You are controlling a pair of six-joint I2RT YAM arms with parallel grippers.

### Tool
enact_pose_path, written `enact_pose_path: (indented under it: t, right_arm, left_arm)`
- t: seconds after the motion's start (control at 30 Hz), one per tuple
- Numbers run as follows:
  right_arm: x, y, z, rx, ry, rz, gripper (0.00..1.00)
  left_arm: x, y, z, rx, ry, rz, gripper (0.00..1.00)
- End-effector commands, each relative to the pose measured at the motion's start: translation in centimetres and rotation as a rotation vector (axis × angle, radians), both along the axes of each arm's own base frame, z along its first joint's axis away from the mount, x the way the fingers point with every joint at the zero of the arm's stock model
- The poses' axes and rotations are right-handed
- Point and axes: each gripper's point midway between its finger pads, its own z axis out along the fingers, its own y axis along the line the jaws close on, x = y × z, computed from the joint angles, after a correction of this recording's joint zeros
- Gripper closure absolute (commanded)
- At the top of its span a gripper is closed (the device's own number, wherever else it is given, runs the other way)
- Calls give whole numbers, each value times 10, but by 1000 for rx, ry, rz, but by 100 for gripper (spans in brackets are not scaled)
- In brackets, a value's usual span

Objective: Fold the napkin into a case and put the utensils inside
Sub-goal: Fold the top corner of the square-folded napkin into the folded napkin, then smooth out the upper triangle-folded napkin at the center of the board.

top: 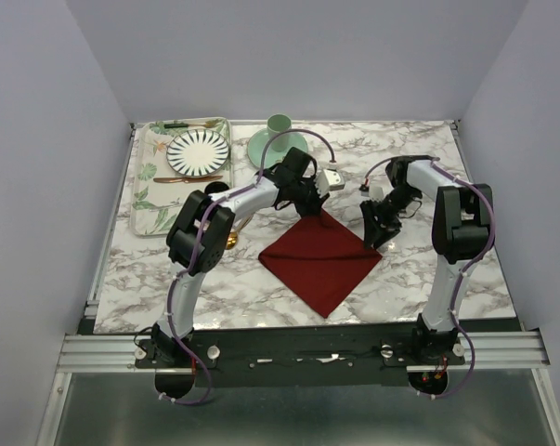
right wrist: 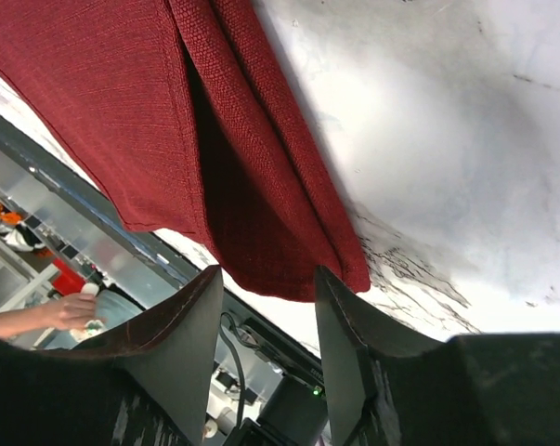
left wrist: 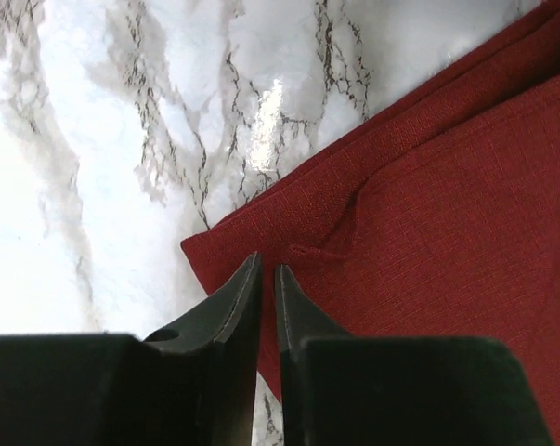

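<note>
At the near edge of the marble table point(top: 428, 279) the 2 arms were bolted side by side. Just past them, in the middle of the table, lay the dark red napkin point(top: 321, 260). It was folded flat into a square & turned like a diamond, w/ one corner pointing at the near edge. The wrist views showed more than one layer of cloth along its edges. The R gripper point(right wrist: 266, 271) was at the napkin's right corner. Its fingers stood wide apart & let go, w/ the folded corner lying just past the tips, not pinched. The L gripper point(left wrist: 268, 269) was at the far corner of the napkin, tips right over the cloth by a small crease. Its fingers were nearly together w/ only a thin slit between them & no cloth caught in it, so it was let go too. By the L arm's elbow, left of the napkin, a bit of a gold spoon point(top: 230, 240) peeked out, mostly hidden. Farther back on the left was a leafy tray point(top: 149, 200) w/ a striped plate point(top: 198, 151) on it. A brown-gold utensil point(top: 182, 178) lay just on the near side of the plate & a green-handled utensil point(top: 179, 124) on the far side. At the back, right of the tray, a green cup point(top: 279, 124) sat on a green saucer point(top: 261, 149).
</note>
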Motion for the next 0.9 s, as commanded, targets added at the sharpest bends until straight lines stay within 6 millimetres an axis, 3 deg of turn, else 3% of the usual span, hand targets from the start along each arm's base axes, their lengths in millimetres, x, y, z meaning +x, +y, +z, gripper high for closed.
enact_pose_path:
  t: [0.0,0.1,0.13,0.23,0.3,0.37,0.4,0.43,0.6,0.87]
  right_arm:
    - [9,-8,18,-38,-77,10,43]
    - [16,-9,25,-36,-111,16,37]
    - [17,-8,24,-35,-112,18,35]
    - [22,-4,19,-17,-98,13,31]
    - [25,-2,15,1,-98,5,30]
    - [25,-1,8,-1,-89,2,30]
    - [24,0,7,3,-84,1,30]
    - [20,0,4,8,-69,2,30]
    - [8,6,-8,45,-21,0,32]
    - [-11,10,-17,82,29,-5,38]
  left_arm:
    - [22,12,29,-44,-5,126,60]
    - [28,28,48,-63,-6,194,47]
    - [27,33,60,-79,-16,207,46]
    - [17,52,69,-82,28,252,43]
    - [2,65,60,-63,95,265,43]
    - [-16,72,65,-64,122,249,43]
    - [-29,79,54,-43,151,245,43]
    - [-36,82,61,-52,146,237,43]
    - [-80,100,47,-38,252,218,42]
    - [-110,115,41,-41,306,218,42]
